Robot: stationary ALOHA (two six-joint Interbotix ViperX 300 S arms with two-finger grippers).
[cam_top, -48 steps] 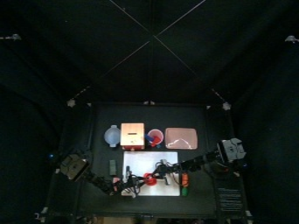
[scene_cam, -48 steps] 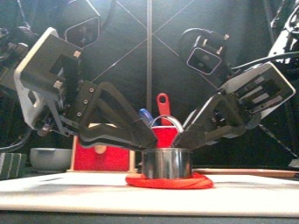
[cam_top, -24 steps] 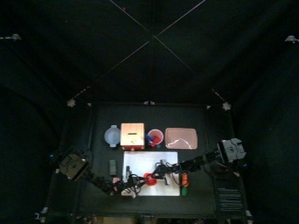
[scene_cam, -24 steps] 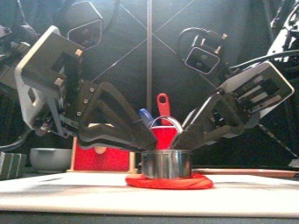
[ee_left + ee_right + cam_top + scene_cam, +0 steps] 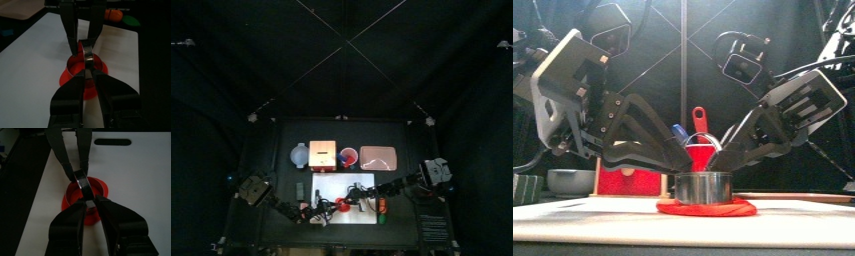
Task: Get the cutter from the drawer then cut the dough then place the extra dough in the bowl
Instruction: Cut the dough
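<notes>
L claw (image 5: 89,71) clenched on cutter (image 5: 703,186) handle; R claw (image 5: 85,203) same, opp. side. Cutter upright betw. claws, on dough (image 5: 707,209), on board (image 5: 593,214). Behind claws: cup (image 5: 702,157) w/ red + blue knives (image 5: 699,118). Bowl (image 5: 569,181) left of L claw, inside unseen.

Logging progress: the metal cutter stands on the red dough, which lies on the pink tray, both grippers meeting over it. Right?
Not quite. The dough lies on the white cutting board, not the pink tray, which sits further back, as the top view shows. The cutter does stand on it, with the left gripper and right gripper meeting over it.
</notes>
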